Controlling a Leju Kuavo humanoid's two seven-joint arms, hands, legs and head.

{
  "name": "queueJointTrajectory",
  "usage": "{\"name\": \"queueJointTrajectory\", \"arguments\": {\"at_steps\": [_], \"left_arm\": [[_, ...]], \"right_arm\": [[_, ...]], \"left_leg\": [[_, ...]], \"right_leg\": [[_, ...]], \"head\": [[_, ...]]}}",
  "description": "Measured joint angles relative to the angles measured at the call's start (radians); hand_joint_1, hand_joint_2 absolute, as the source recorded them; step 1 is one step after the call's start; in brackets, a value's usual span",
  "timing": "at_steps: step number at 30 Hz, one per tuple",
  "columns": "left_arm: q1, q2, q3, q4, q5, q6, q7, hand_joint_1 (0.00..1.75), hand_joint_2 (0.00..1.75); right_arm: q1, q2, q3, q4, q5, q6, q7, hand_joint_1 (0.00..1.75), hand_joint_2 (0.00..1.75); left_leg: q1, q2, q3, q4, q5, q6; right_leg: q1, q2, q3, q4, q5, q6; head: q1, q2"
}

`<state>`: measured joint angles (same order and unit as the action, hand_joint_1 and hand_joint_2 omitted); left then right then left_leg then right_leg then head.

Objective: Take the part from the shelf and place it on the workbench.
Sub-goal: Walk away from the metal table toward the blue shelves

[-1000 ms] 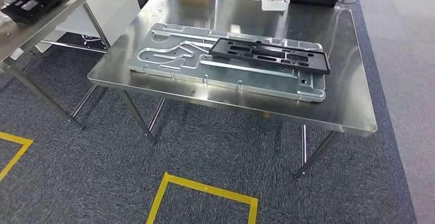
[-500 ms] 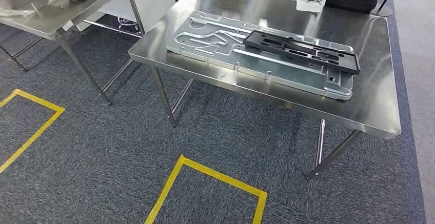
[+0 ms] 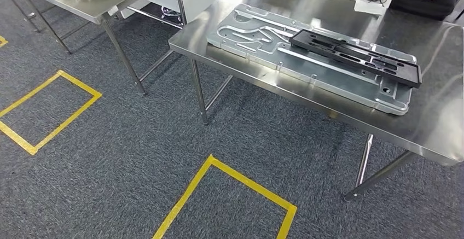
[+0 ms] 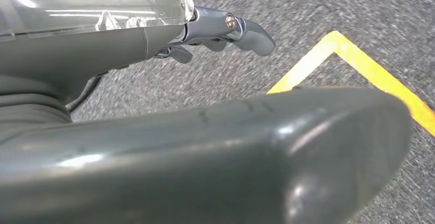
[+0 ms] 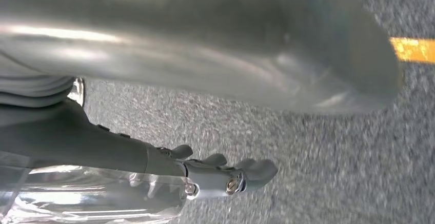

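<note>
On the steel workbench (image 3: 284, 80), a black part (image 3: 355, 57) tops a metal plate (image 3: 306, 64).

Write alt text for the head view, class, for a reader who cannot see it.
A steel workbench holds a large silver metal plate with a long black part lying on top of it. Grey carpet below carries yellow tape outlines, and a second steel table stands at upper left.

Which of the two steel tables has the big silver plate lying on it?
The nearer table on the right; the silver plate carries a black part.
</note>
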<state>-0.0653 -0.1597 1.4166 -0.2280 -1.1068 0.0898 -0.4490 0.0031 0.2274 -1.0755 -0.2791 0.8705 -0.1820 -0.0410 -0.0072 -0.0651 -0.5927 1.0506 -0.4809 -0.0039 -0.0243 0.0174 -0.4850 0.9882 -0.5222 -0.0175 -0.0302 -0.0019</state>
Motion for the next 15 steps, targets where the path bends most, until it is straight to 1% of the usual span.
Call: {"name": "queueJointTrajectory", "arguments": {"at_steps": [1,2,3,4,5,6,7,8,9,10,11,12,13,14,15], "left_arm": [[-0.001,-0.001,-0.001,0.0,-0.004,0.001,0.0,0.0,0.0],[-0.002,-0.002,-0.003,0.0,-0.007,0.001,0.0,0.0,0.0],[-0.002,-0.004,-0.004,0.0,-0.009,0.001,0.0,0.0,0.0],[-0.002,-0.005,-0.005,0.0,-0.01,0.002,0.0,0.0,0.0],[-0.001,-0.006,-0.005,0.0,-0.011,0.002,0.0,0.0,0.0],[0.0,-0.006,-0.006,0.0,-0.011,0.003,0.0,0.0,0.0],[0.0,-0.006,-0.006,0.0,-0.011,0.004,0.0,0.0,0.0],[-0.001,-0.007,-0.006,0.0,-0.011,0.004,0.0,0.0,0.0],[-0.002,-0.007,-0.007,0.0,-0.011,0.005,-0.001,0.0,0.0],[-0.003,-0.007,-0.007,0.0,-0.011,0.006,-0.001,0.0,0.0],[-0.003,-0.007,-0.007,0.0,-0.011,0.006,-0.002,0.0,0.0],[-0.003,-0.008,-0.007,0.0,-0.01,0.007,-0.003,0.0,0.0],[-0.002,-0.009,-0.007,0.0,-0.01,0.008,-0.003,0.0,0.0],[-0.001,-0.01,-0.007,0.0,-0.009,0.009,-0.003,0.0,0.0],[0.0,-0.012,-0.007,0.0,-0.008,0.01,-0.003,0.0,0.0]], "right_arm": [[0.001,0.0,0.001,0.002,0.004,0.014,0.002,0.0,0.0],[0.003,-0.001,0.001,0.004,0.01,0.026,0.004,0.0,0.0],[0.005,-0.002,0.002,0.005,0.016,0.036,0.006,0.0,0.0],[0.006,-0.003,0.003,0.007,0.024,0.043,0.008,0.0,0.0],[0.006,-0.004,0.004,0.008,0.032,0.047,0.01,0.0,0.0],[0.006,-0.005,0.006,0.008,0.039,0.051,0.013,0.0,0.0],[0.005,-0.006,0.009,0.009,0.047,0.054,0.016,0.0,0.0],[0.005,-0.006,0.013,0.009,0.054,0.056,0.021,0.0,0.0],[0.005,-0.007,0.016,0.009,0.06,0.058,0.025,0.0,0.0],[0.005,-0.007,0.018,0.01,0.066,0.059,0.029,0.0,0.0],[0.004,-0.008,0.02,0.011,0.07,0.06,0.034,0.0,0.0],[0.002,-0.008,0.021,0.012,0.074,0.063,0.037,0.0,0.0],[0.001,-0.009,0.022,0.012,0.078,0.065,0.04,0.0,0.0],[0.0,-0.01,0.022,0.012,0.082,0.069,0.043,0.0,0.0],[0.0,-0.011,0.022,0.012,0.085,0.072,0.045,0.0,0.0]], "left_leg": [[0.003,0.023,-0.025,0.055,-0.034,-0.006],[0.006,0.041,-0.055,0.124,-0.07,-0.012],[0.01,0.05,-0.083,0.191,-0.098,-0.017],[0.013,0.055,-0.098,0.231,-0.107,-0.021],[0.015,0.058,-0.095,0.234,-0.097,-0.024],[0.017,0.063,-0.071,0.196,-0.069,-0.024],[0.018,0.073,-0.03,0.125,-0.034,-0.022],[0.016,0.091,0.013,0.05,-0.012,-0.019],[0.011,0.107,0.044,-0.006,0.004,-0.012],[0.006,0.12,0.061,-0.04,0.008,-0.004],[0.001,0.124,0.063,-0.05,0.004,0.004],[-0.002,0.117,0.058,-0.052,0.007,0.011],[0.001,0.108,0.058,-0.059,0.009,0.018],[0.004,0.098,0.059,-0.066,0.013,0.025],[0.007,0.089,0.06,-0.073,0.018,0.032]], "right_leg": [[0.001,-0.014,-0.002,0.0,0.002,-0.004],[0.003,-0.028,-0.005,0.001,0.002,-0.006],[0.004,-0.042,-0.007,0.002,0.002,-0.006],[0.005,-0.056,-0.009,0.004,0.002,-0.006],[0.005,-0.069,-0.009,0.005,0.001,-0.006],[0.005,-0.08,-0.009,0.006,0.0,-0.005],[0.005,-0.09,-0.007,0.006,-0.002,-0.002],[0.006,-0.1,-0.004,0.006,-0.003,0.0],[0.007,-0.108,-0.002,0.006,-0.004,0.004],[0.009,-0.116,0.0,0.005,-0.005,0.009],[0.01,-0.124,0.001,0.005,-0.005,0.015],[0.011,-0.132,0.004,0.003,-0.005,0.021],[0.01,-0.133,0.006,0.003,-0.007,0.028],[0.01,-0.121,0.004,0.012,-0.016,0.033],[0.01,-0.097,-0.007,0.039,-0.037,0.037]], "head": [[-0.003,0.0],[-0.005,0.0],[-0.005,0.0],[-0.005,0.0],[-0.005,0.0],[-0.005,0.0],[-0.005,0.0],[-0.005,0.0],[-0.005,0.0],[-0.005,0.0],[-0.005,0.0],[-0.005,0.0],[-0.005,0.0],[-0.004,0.0],[-0.003,0.0]]}}
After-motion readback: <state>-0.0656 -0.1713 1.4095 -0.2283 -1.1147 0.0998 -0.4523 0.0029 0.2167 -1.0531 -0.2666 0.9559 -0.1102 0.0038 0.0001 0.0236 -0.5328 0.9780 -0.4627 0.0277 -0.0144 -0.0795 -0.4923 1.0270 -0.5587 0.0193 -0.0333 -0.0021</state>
